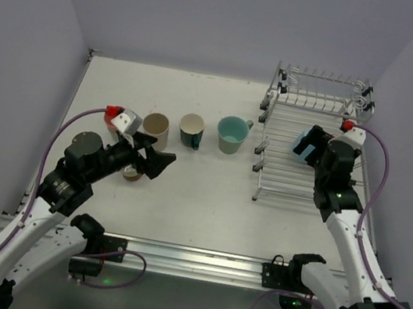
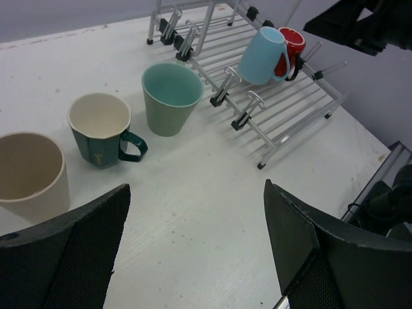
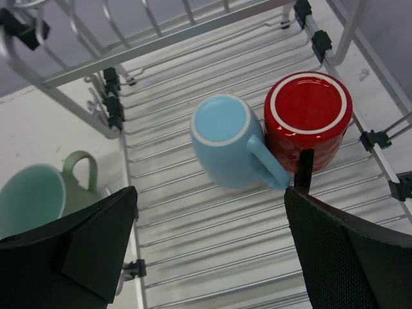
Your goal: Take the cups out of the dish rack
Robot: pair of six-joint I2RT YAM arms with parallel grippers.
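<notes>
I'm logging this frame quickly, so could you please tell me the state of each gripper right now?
Left gripper: open, holding nothing.
Right gripper: open, empty, above the light blue cup on the dish rack.

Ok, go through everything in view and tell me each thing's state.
beige cup: upright on the table, empty
dark teal mug: upright on the table, empty
sage green cup: upright on the table, empty
light blue mug: in the dish rack, mouth down, tilted
red mug: in the dish rack, upside down
left pincer: open, empty
right pincer: open, empty, above the rack
tan cup: mostly hidden under the left pincer
</notes>
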